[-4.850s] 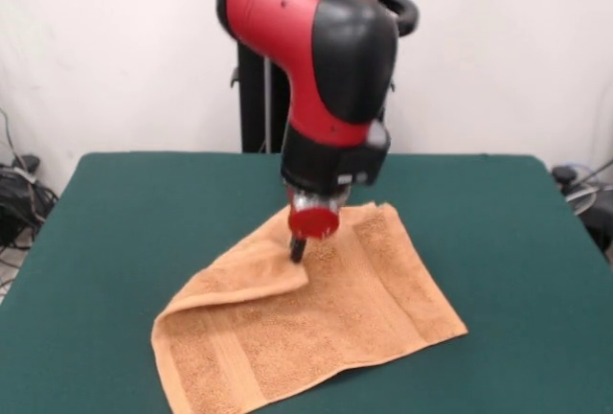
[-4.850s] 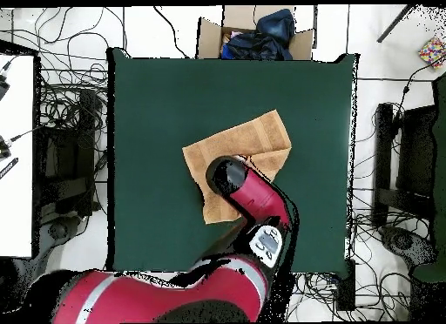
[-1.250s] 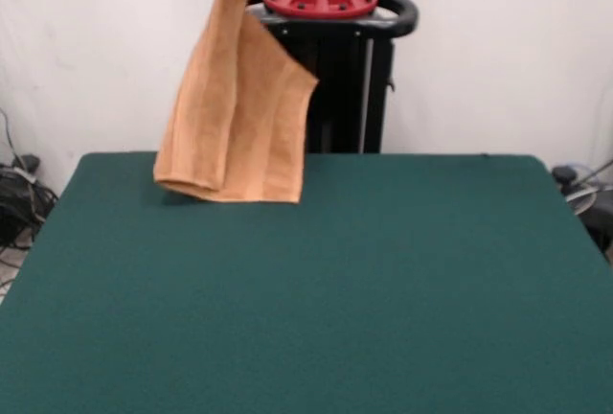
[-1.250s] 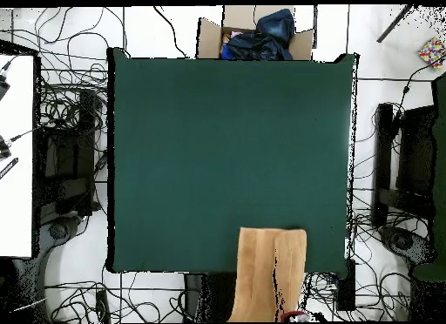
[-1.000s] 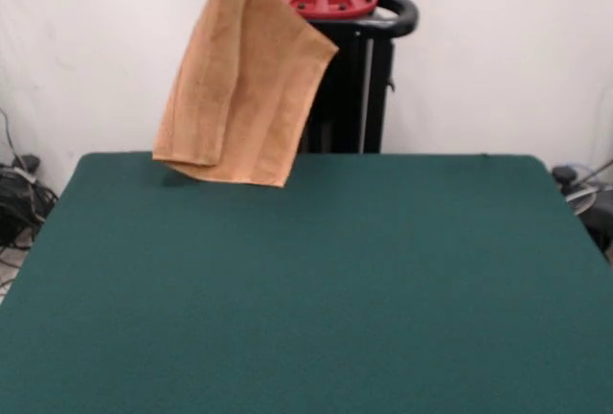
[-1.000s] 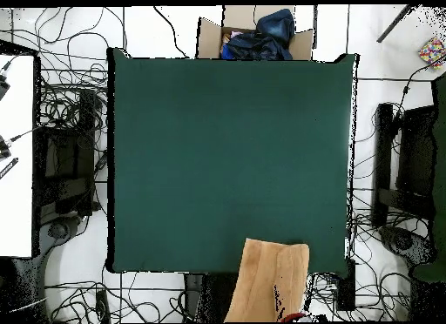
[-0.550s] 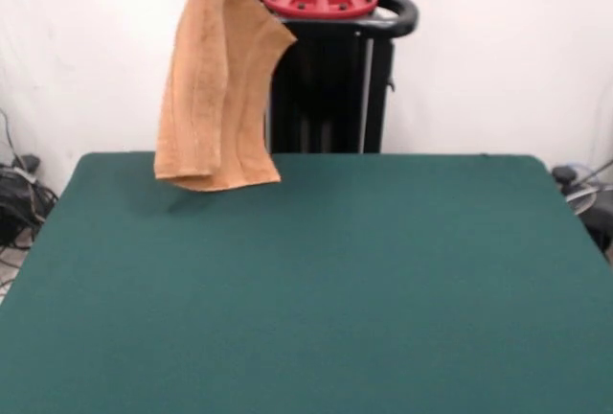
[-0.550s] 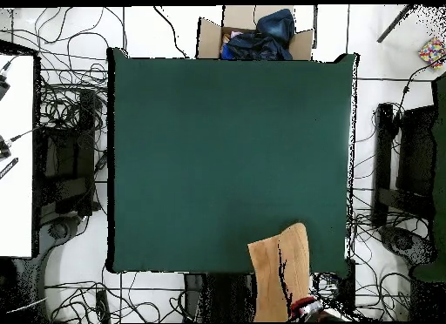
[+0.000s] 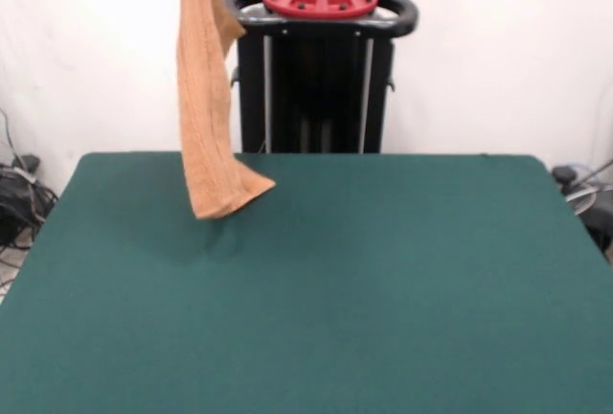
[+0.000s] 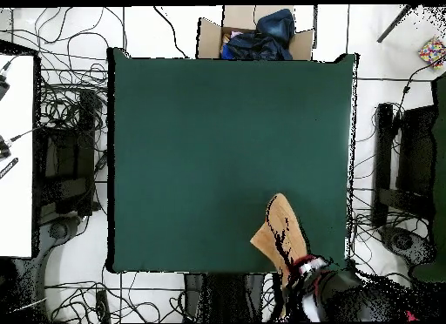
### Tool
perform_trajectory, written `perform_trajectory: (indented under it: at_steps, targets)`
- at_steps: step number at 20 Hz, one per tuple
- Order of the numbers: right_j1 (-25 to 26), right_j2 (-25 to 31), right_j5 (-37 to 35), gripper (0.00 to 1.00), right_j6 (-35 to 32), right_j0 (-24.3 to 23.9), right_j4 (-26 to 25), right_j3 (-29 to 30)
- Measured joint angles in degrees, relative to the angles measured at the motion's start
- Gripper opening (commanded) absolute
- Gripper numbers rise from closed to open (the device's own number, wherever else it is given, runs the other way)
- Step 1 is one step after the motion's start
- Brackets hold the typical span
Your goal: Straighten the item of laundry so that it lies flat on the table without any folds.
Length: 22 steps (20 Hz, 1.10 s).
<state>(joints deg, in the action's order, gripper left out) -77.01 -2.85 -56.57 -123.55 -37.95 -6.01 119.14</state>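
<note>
The item of laundry (image 9: 206, 98), an orange-tan terry towel, hangs in the air as a narrow folded strip from the top edge of the front view. Its lower corner swings out just above the dark green table (image 9: 383, 280) near its far edge, left of the middle. In the overhead view the towel (image 10: 280, 226) stretches over the table's (image 10: 218, 138) bottom edge, right of the middle. My gripper (image 10: 300, 266) shows there as a red and black part at the towel's end, shut on it. In the front view the gripper is above the picture.
The black pedestal with a red ring (image 9: 321, 59) stands behind the table's far edge. A cardboard box with dark cloth (image 10: 255, 33) sits beyond the opposite edge. Cables cover the floor around, and a white desk (image 10: 16, 155) stands at the left.
The hanging towel has twisted from broadside to edge-on, and its lower end has swung in over the table. The arm's end has moved to the table's bottom edge in the overhead view.
</note>
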Motion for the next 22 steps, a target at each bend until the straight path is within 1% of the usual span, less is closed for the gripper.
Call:
perform_trajectory:
  at_steps: [1,4,7,13,17,21,22]
  targets:
    - [1.6,0.17,-0.02,0.0,-0.84,1.74,1.23,-2.38]
    - [4.05,0.17,-0.07,0.0,-3.1,4.55,2.8,-5.86]
    - [7.26,0.17,-0.1,0.0,-7.89,8.47,4.39,-10.2]
    - [13.92,0.03,-0.43,0.0,-22.13,16.55,6.58,-18.55]
    - [17.36,-0.17,-0.62,0.0,-30.01,20.23,7.18,-22.59]
    - [22.62,-0.55,-0.87,0.0,-41.39,25.09,8.23,-28.56]
    - [23.54,-0.71,-1.08,0.0,-43.3,25.9,8.37,-29.63]
